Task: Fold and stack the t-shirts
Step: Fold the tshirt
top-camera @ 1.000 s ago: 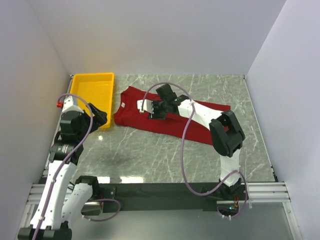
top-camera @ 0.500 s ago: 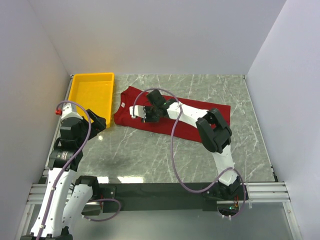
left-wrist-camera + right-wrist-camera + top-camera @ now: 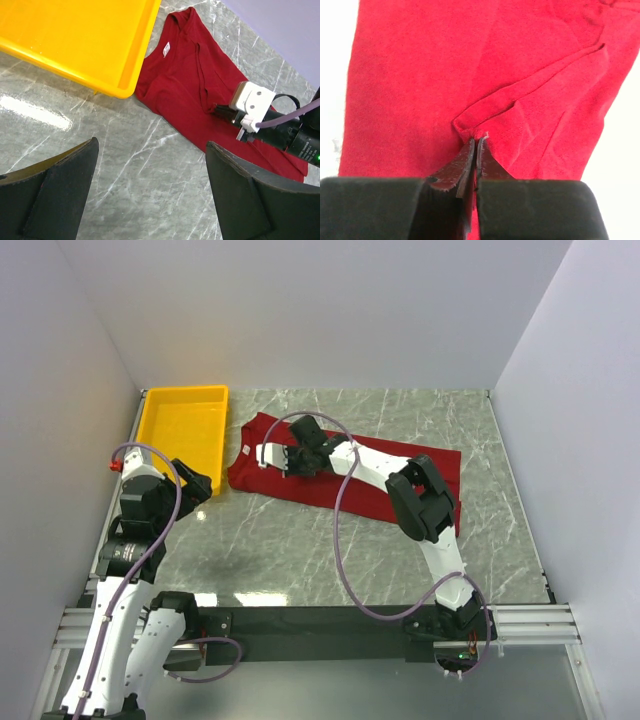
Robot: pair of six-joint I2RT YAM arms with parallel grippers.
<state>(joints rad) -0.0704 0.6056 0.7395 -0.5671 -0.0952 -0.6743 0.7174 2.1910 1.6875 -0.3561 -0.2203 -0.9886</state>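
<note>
Pinching arm, top view: right claw (image 3: 272,460) reaches across to the far left part of the shirt (image 3: 320,490), low on the cloth near the collar end; from here I cannot tell how its jaws stand.
Shirt, top view: folded lengthwise into a long strip on the table (image 3: 300,570), slanting from beside the tray (image 3: 185,390) toward the right, with the right arm over its middle.
Left arm, top view: left claw (image 3: 197,480) hangs by the tray's near end, apart from the shirt.
Own claw, left wrist view: left claw (image 3: 150,145) gapes wide, with nothing in it.
Shirt, left wrist view: shirt (image 3: 185,75) lies flat with the label (image 3: 166,48) showing at the neck. Its edge is just beside the corner of the tray (image 3: 125,90), perhaps touching. The right claw (image 3: 220,109) is down on a crease.
Grip, right wrist view: right claw (image 3: 476,145) is closed, nipping a small raised ridge (image 3: 485,117) of the shirt (image 3: 420,60).
Risk, slip: the bite looks shallow, at the very fingertips, so a quick pull would likely free the cloth.
Risk, layers: I cannot tell whether one layer or both are caught; one layer alone would drag the fold askew.
Risk, tray: cloth drawn leftward could snag the tray's corner or ride over its rim.
Risk, single hold: with the left claw empty, lifting from one point would probably bunch the shirt rather than fold it.
</note>
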